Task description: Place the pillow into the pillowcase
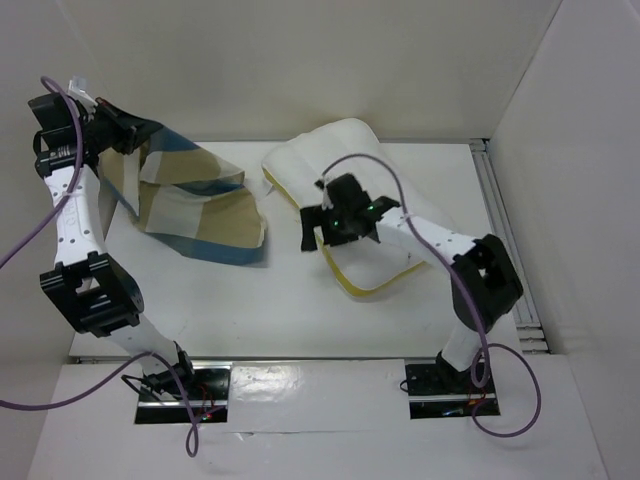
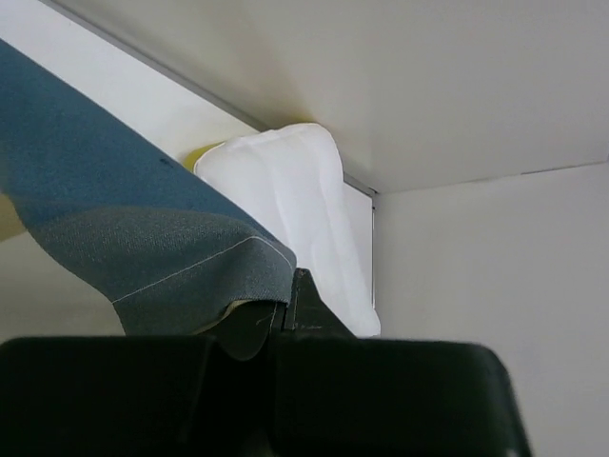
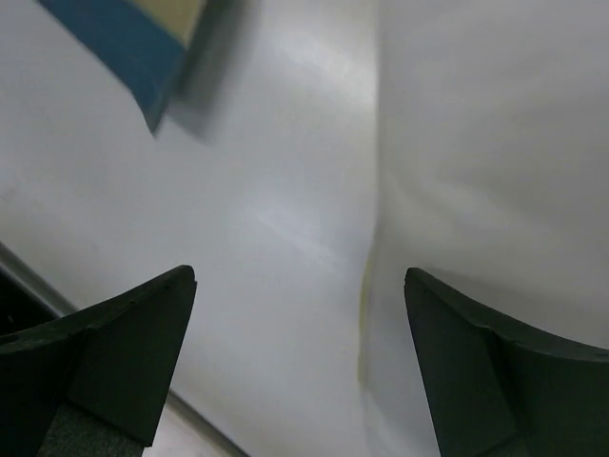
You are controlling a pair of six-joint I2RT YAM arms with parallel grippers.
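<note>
White table [image 1: 300,300] below, left end effector [image 1: 128,133] high, pinching pillowcase [image 1: 200,210].

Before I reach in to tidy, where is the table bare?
Bare: the near table strip between the arm bases and the pillowcase and pillow. Crowded: the narrow gap between them, where the right claw hovers open.

White table [image 1: 300,300], white walls [image 1: 300,60]

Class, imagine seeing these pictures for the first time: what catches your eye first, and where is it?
The checked pillowcase hangs lifted at the far left, pinched in the left gripper. The white pillow lies on the table right of centre, and the right gripper hovers open over its yellow-piped edge.
</note>
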